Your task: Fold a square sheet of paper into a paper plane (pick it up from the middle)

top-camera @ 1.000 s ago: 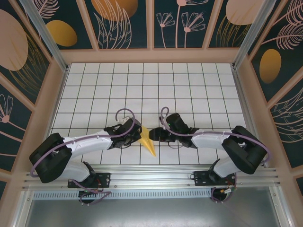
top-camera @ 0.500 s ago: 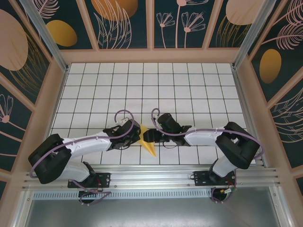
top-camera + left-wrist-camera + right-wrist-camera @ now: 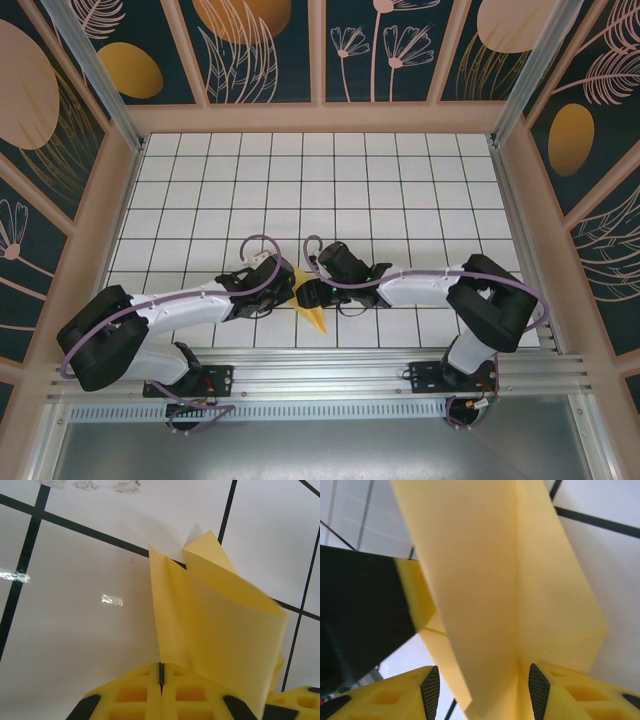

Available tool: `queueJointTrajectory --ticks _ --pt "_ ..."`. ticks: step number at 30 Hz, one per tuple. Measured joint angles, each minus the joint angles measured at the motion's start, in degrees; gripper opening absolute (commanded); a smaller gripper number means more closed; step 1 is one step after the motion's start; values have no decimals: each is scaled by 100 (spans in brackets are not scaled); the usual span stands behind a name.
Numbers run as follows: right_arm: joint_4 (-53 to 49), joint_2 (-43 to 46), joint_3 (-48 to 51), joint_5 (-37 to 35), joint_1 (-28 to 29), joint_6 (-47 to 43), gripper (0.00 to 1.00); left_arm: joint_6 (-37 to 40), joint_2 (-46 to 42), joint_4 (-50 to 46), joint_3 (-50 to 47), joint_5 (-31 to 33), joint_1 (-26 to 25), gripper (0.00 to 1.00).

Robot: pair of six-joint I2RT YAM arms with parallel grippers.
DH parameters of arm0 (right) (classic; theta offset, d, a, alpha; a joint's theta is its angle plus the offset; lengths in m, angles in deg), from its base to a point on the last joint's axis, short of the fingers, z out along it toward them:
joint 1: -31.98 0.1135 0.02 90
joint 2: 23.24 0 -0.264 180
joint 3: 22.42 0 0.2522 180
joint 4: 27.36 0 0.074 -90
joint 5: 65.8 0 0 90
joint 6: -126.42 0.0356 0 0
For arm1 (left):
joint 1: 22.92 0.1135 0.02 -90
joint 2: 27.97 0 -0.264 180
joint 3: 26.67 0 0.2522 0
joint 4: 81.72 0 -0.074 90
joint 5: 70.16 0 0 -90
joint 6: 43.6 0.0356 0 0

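the yellow paper [image 3: 314, 308], folded into a narrow pointed shape, is held just above the near middle of the white grid table [image 3: 400, 180], its tip turned toward the near edge, close to the aluminium rail [image 3: 330, 362] but apart from it. the left gripper [image 3: 287, 291] is seen closed on the paper's left side; in the left wrist view its pads [image 3: 135, 692] are pressed together with a layer caught at the seam, and two free corners are raised above a black grid line. the right gripper [image 3: 306, 293] is set around the paper from the right with its jaws apart: in the right wrist view one pad [image 3: 538, 685] is touched by the fold, while table is visible between the paper and the other pad. the two grippers are nearly touching. wide open tiles are left toward the far wall [image 3: 320, 118] and both sides.
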Motion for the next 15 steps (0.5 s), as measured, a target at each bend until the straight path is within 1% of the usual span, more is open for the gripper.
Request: queueJointTrajectory --ticks 5,8,12,14,15 --pt "-284 -160 -101 -223 96 -57 52 0 0 20 0 0 0 6" --pt "-387 -243 -170 -358 186 -68 50 0 0 37 0 0 0 6" --pt "-476 -317 -264 -549 302 -55 44 0 0 63 0 0 0 6" --pt "-529 -354 -308 -688 352 -33 38 0 0 79 -7 0 0 6" --pt "-560 -363 -330 -754 369 -22 37 0 0 81 -11 0 0 6"
